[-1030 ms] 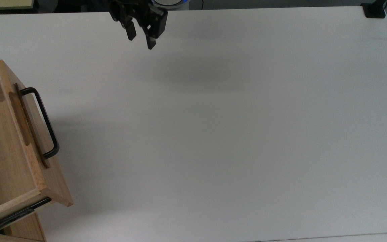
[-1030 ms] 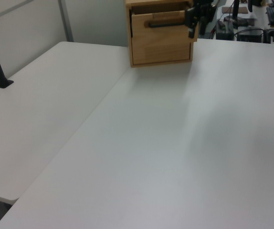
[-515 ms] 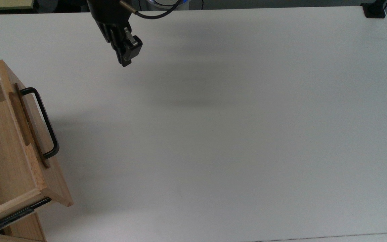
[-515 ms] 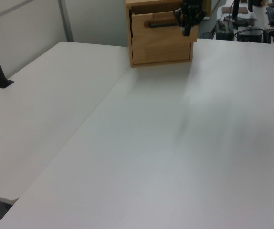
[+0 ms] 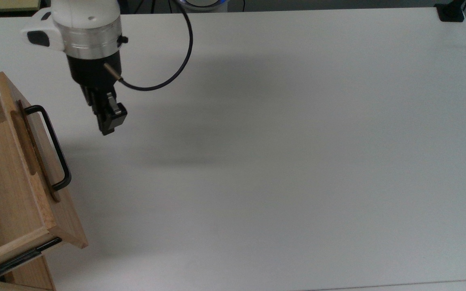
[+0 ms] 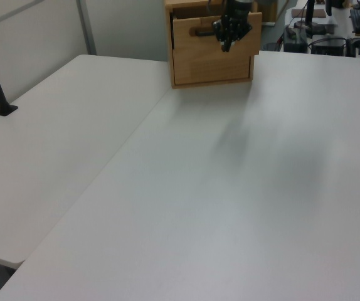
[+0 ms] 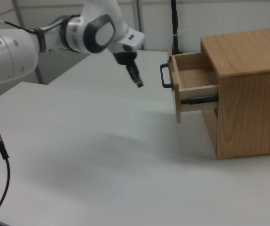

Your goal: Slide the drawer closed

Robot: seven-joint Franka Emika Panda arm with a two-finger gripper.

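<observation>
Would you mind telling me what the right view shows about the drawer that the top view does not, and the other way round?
The right view alone shows the cabinet body's side and top, cut off at the picture's right edge; the pulled-out drawer's hollow inside and black side rail show in both views. The top view alone shows the far stretch of the white table and the black cable looping from the wrist. Both show the black handle and the gripper hovering apart from it, short of the drawer front.

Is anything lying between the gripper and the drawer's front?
No. In the top view, bare white table separates the gripper from the drawer; the right view shows the same open gap.
</observation>
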